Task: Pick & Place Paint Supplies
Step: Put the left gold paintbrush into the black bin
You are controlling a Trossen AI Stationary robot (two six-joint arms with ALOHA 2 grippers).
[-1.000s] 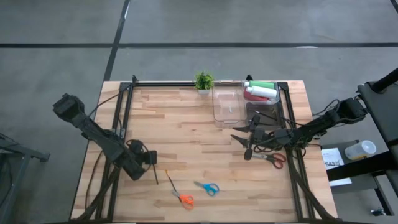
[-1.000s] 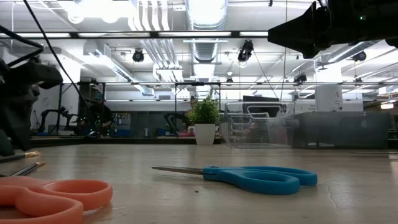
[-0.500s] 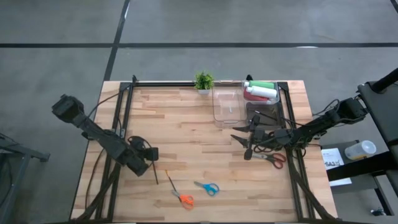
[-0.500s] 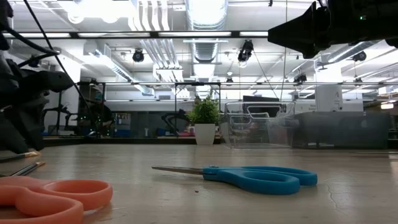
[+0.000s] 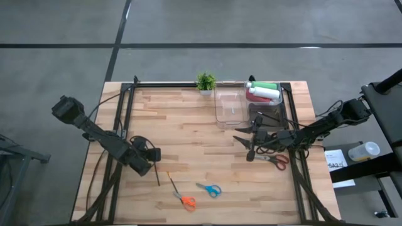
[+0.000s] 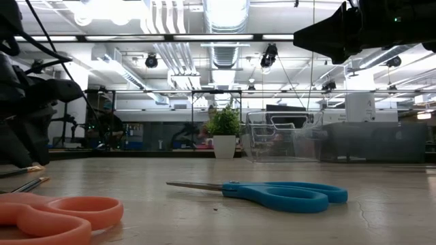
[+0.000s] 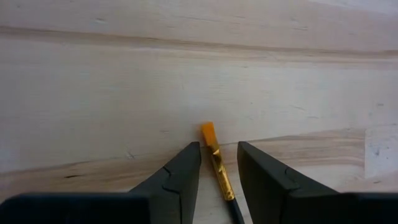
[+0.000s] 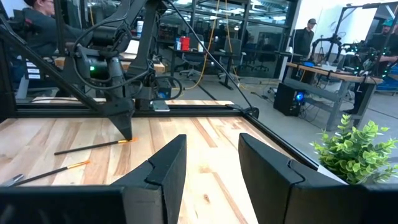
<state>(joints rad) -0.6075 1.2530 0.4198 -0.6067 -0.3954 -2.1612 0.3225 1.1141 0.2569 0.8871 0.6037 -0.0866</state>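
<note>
Grey concrete floor (image 5: 220, 25) around table, crossed by dark seam lines. Wooden butcher-block tabletop (image 5: 188, 132). Beyond table: open workshop, bright strip lights (image 6: 225, 13) and silver ducts on ceiling, dark metal frames, workbenches (image 8: 329, 74) with equipment. People (image 8: 305, 40) standing and sitting among benches farther off.

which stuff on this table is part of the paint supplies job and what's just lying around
Part of the job:
- squeeze bottles, in the far bin
- clear bin
- paintbrush, lying between the open left claw fingers
- second paintbrush

Just lying about:
- blue scissors
- orange scissors
- red scissors
- potted plant
</note>
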